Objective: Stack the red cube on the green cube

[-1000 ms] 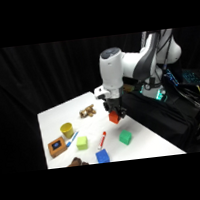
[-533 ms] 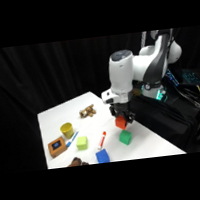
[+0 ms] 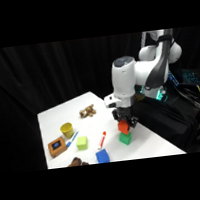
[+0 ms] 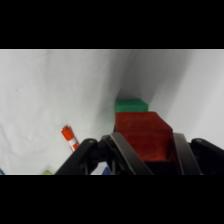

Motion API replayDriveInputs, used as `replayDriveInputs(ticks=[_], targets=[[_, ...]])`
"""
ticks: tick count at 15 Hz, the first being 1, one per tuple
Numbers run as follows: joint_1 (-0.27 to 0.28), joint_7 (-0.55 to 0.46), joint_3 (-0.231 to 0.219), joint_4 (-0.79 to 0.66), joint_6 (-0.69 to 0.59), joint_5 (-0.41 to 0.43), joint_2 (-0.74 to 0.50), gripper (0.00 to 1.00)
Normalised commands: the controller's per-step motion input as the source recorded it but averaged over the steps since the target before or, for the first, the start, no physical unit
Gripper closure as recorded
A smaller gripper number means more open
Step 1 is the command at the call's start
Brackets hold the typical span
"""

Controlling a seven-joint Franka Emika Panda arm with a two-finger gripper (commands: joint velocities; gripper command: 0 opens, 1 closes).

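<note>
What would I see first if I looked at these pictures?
First you'd spot the big white robot arm reaching down over the white table, its hand gripping the red cube. That cube hangs right above the green cube near the table's right edge. To the left lie a red marker pen, a blue cube and a yellow cup.

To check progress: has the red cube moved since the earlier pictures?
Yes. In the side view the red cube, held in the jaws, has shifted toward the picture's right and now sits just above the green cube.
</note>
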Motion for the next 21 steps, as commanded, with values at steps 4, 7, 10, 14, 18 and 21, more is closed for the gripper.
replayDriveInputs(ticks=[4,7,10,14,18,21], targets=[[-0.011,-0.08,0.05,-0.04,0.23,0.151,0.08,0.74],[-0.022,-0.08,0.066,-0.05,0.22,0.155,0.06,0.74],[-0.045,-0.11,0.08,-0.05,0.23,0.172,0.03,0.74],[-0.035,-0.06,0.054,-0.05,0.23,0.113,0.02,0.24],[-0.015,0.0,0.016,-0.06,0.21,0.057,0.01,0.01],[0.02,0.06,-0.021,-0.07,0.14,-0.006,-0.03,0.0]])
